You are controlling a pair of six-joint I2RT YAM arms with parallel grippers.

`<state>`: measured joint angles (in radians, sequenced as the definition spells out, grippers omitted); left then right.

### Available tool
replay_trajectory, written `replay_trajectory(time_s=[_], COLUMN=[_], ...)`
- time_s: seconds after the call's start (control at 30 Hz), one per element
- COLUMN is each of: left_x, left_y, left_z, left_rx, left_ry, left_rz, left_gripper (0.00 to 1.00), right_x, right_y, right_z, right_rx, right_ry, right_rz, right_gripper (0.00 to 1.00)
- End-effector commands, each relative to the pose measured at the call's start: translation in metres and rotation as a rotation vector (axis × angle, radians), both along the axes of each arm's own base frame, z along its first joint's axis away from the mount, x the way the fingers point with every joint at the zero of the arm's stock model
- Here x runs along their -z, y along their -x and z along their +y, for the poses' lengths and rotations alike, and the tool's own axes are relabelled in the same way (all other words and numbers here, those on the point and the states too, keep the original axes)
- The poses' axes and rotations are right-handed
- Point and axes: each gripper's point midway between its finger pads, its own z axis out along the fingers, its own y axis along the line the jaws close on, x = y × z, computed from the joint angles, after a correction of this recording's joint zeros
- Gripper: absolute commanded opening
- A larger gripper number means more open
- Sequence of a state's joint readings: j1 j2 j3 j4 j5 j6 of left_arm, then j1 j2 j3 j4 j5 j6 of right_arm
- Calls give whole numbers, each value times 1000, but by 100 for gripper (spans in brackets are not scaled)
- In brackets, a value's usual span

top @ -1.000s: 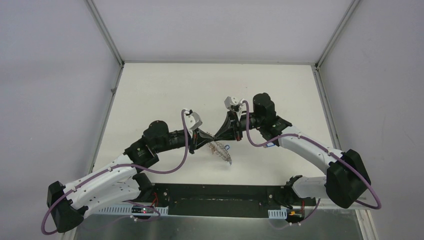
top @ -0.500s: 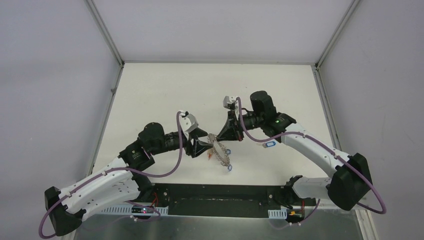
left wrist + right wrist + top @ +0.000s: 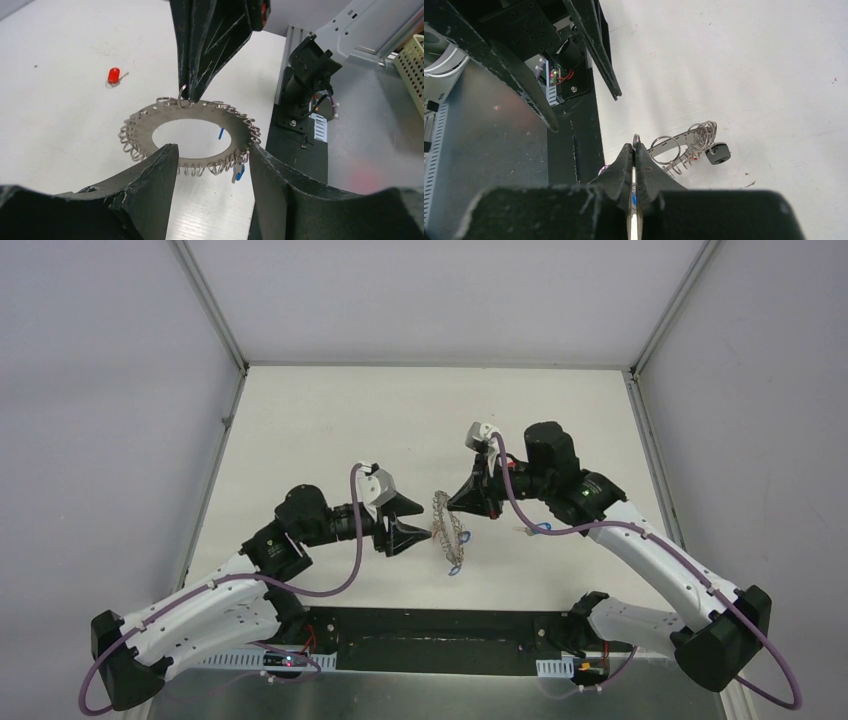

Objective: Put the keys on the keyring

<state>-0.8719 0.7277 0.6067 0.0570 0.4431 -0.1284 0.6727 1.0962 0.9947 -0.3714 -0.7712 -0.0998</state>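
Note:
The keyring (image 3: pixel 447 527), a flat grey ring rimmed with wire loops, hangs off the table between the two arms. My right gripper (image 3: pixel 455 508) is shut on one wire loop (image 3: pixel 185 97) at its upper rim, the fingers (image 3: pixel 636 150) pressed together. My left gripper (image 3: pixel 424 524) is open, its fingertips just to the left of the ring without touching it. A blue-tagged key (image 3: pixel 239 171) dangles from the keyring. A red-tagged key (image 3: pixel 114 76) lies loose on the table. Another blue-tagged key (image 3: pixel 540 530) lies under my right forearm.
A small black fob (image 3: pixel 716 153) hangs on the ring's far side. The black mounting plate (image 3: pixel 440 638) with both arm bases runs along the near edge. White walls enclose the white table (image 3: pixel 330 430) on three sides.
My left gripper has let go of the keyring and opened. The right arm has swung right, carrying the ring, which now hangs upright.

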Motion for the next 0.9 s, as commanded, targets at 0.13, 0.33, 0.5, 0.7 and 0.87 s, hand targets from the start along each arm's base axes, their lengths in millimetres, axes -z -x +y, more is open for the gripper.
replay_trajectory(time_s=[0.13, 0.33, 0.5, 0.7, 0.87], left_x=[-32, -21, -14, -16, -12], left_y=[19, 7, 0, -1, 2], left_z=[-8, -17, -14, -7, -11], left_rx=[132, 92, 50, 23, 55], left_ry=[112, 111, 95, 89, 66], left_rz=[-236, -96, -97, -127, -128], left_gripper=[55, 49, 42, 37, 17], right_x=[-24, -23, -24, -29, -30], right_y=[14, 22, 24, 33, 36], right_z=[8, 10, 14, 19, 21], right_rx=[-112, -174, -188, -227, -234], right_ry=[-86, -106, -115, -144, -155], right_rz=[-45, -69, -39, -44, -54], right_gripper=[0, 0, 0, 0, 0])
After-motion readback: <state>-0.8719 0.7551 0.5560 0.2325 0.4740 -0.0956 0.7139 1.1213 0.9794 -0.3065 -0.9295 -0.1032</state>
